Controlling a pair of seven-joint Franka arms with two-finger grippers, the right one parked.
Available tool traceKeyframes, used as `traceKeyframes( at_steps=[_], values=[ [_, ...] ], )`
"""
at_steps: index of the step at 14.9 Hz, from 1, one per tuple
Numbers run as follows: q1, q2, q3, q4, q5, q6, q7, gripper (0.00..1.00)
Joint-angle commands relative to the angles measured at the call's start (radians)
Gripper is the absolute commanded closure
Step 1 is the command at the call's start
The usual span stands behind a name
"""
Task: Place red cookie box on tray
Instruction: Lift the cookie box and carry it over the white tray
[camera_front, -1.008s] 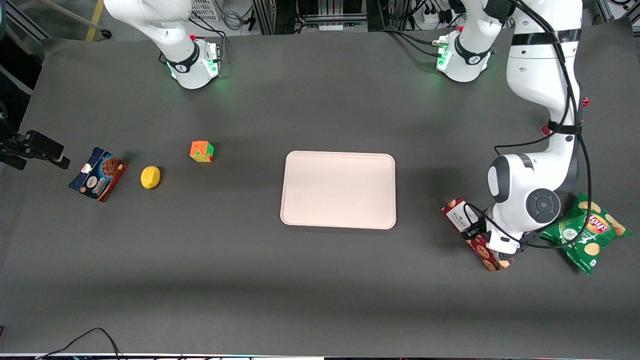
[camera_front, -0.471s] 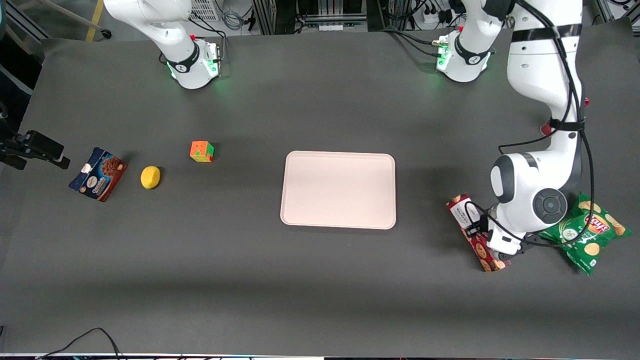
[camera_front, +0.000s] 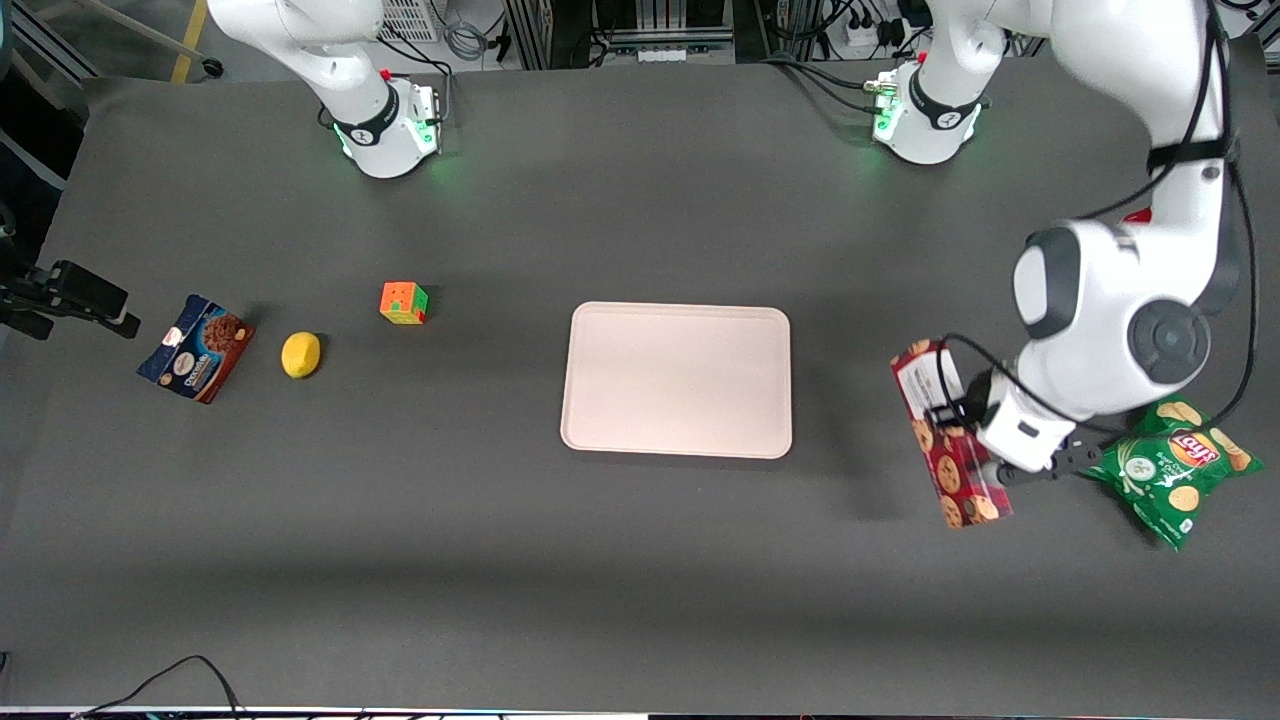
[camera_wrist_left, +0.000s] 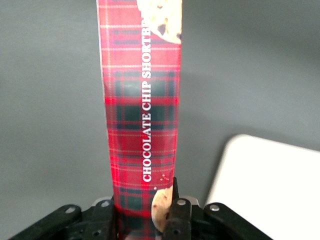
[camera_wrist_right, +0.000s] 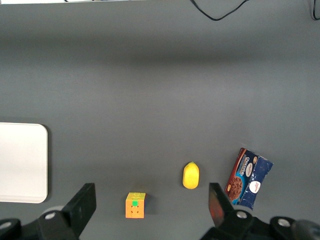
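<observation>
The red cookie box (camera_front: 945, 440) is a long narrow red plaid carton with a white label near one end. My left gripper (camera_front: 985, 445) is shut on its middle and holds it lifted above the table, toward the working arm's end. In the left wrist view the box (camera_wrist_left: 142, 110) runs away from the gripper (camera_wrist_left: 145, 220), with a black finger (camera_wrist_left: 176, 215) pressed on each side. The pale pink tray (camera_front: 676, 380) lies flat at the table's middle, apart from the box. A corner of the tray also shows in the left wrist view (camera_wrist_left: 270, 190).
A green chips bag (camera_front: 1170, 465) lies beside the gripper, at the working arm's end. Toward the parked arm's end lie a colour cube (camera_front: 403, 302), a lemon (camera_front: 300, 354) and a dark blue-and-red cookie packet (camera_front: 196, 347). The tray shows in the right wrist view (camera_wrist_right: 22, 162).
The gripper has risen with the red cookie box held in it; the box has left the table, shifted farther from the front camera and turned a little straighter.
</observation>
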Motion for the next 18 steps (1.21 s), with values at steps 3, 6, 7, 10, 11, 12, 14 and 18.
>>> traceKeyframes(
  at_steps=[3, 6, 7, 10, 11, 12, 14, 18],
  values=[
    [-0.050, -0.149, -0.128, 0.051, 0.071, -0.157, -0.034, 0.81],
    [-0.050, -0.163, -0.234, 0.060, 0.097, -0.179, -0.107, 0.81],
    [-0.050, -0.160, -0.272, 0.052, 0.139, -0.171, -0.141, 0.81],
    [-0.061, -0.139, -0.348, -0.015, 0.174, -0.090, -0.279, 0.82],
    [-0.073, -0.135, -0.356, -0.050, 0.181, -0.050, -0.302, 0.82],
    [-0.079, -0.134, -0.363, -0.093, 0.190, -0.004, -0.310, 0.83],
    [-0.079, -0.134, -0.385, -0.196, 0.212, 0.134, -0.325, 0.84],
    [-0.082, -0.085, -0.388, -0.329, 0.229, 0.378, -0.379, 0.84]
  ],
)
